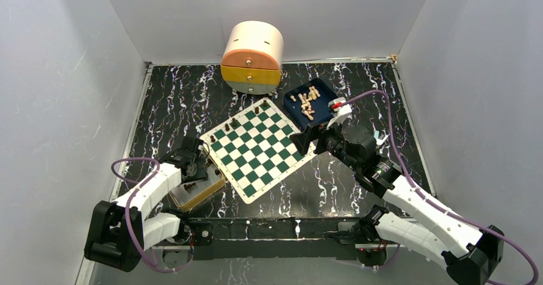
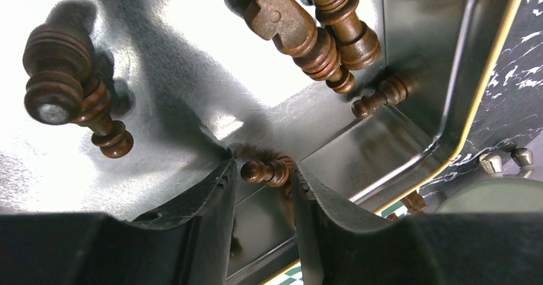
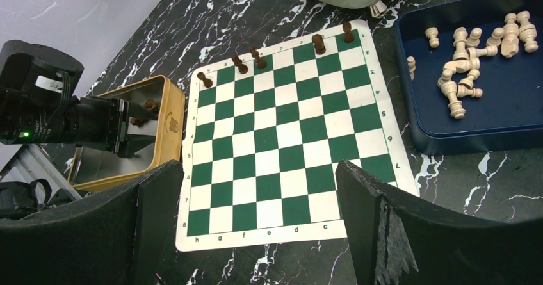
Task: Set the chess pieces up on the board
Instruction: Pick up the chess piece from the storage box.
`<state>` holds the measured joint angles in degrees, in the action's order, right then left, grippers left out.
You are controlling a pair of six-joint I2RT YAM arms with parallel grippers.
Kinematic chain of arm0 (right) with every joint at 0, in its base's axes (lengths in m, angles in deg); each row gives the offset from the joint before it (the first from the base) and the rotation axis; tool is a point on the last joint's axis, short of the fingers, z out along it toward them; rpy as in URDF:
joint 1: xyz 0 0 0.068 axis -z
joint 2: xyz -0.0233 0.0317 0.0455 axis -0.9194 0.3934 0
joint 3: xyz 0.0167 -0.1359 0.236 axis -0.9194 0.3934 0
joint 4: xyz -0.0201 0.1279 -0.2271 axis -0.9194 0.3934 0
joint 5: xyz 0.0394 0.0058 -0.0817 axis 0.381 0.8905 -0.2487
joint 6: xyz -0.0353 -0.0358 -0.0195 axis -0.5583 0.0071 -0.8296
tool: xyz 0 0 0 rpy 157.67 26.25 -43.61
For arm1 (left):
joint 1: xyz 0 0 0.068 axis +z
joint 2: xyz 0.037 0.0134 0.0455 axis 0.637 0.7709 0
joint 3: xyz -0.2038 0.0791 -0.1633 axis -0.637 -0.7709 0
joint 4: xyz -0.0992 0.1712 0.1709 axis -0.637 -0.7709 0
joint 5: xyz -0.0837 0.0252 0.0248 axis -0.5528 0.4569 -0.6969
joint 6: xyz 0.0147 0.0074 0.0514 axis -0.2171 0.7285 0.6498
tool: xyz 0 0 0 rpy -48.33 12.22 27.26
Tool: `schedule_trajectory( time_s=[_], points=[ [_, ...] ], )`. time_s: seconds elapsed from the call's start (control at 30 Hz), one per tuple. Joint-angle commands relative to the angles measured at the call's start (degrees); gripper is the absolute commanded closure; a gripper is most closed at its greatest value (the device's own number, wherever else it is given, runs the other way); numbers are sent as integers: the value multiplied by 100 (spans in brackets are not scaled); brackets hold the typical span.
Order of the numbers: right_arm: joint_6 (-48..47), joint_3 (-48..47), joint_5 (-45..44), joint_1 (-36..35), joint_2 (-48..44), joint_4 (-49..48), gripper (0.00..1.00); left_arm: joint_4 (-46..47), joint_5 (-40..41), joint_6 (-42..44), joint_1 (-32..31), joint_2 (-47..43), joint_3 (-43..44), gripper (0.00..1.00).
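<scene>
In the left wrist view a dark pawn [image 2: 269, 171] lies on its side on the metal floor of the tan-rimmed tray [image 2: 410, 163]. My left gripper [image 2: 262, 173] stands narrow around it. The pawn's base touches the right finger [image 2: 320, 202], and a sliver of gap shows at its head. A knight [image 2: 288, 25] and other dark chess pieces [image 2: 67, 73] lie nearby. The board [image 1: 256, 147] carries several dark pieces [image 3: 240, 63] along its far left edge. My right gripper [image 3: 256, 170] hovers wide open and empty over the board's near right edge.
A blue tray [image 3: 506, 115] with several pale beige pieces [image 3: 461, 61] sits right of the board. A round drawer box [image 1: 252, 57] stands behind it. The tan-rimmed tray [image 1: 214, 186] lies against the board's left corner.
</scene>
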<state>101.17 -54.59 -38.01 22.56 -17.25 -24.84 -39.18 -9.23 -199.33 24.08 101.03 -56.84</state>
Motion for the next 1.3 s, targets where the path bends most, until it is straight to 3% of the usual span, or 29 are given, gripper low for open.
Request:
schedule_trajectory(
  time_s=[0.0, 0.6, 0.87, 1.1, 1.27],
  points=[
    [-18, -189, -53, 4, -136, -262, 1, -105, 303, -156, 28, -2, -72, 67],
    [-9, -222, -20, 1, -102, -270, 1, -156, 547, -161, 20, -48, -50, 97],
    [-23, -222, -17, 5, -102, -273, 1, -586, 820, -45, 21, -252, 217, 100],
    [-27, -222, -18, 0, -106, -238, 1, -1410, 1567, 660, 23, -408, 921, 100],
    [10, -213, -9, 2, -167, -220, 1, -1677, 2388, 1887, 22, -590, 1611, 100]
  ],
)
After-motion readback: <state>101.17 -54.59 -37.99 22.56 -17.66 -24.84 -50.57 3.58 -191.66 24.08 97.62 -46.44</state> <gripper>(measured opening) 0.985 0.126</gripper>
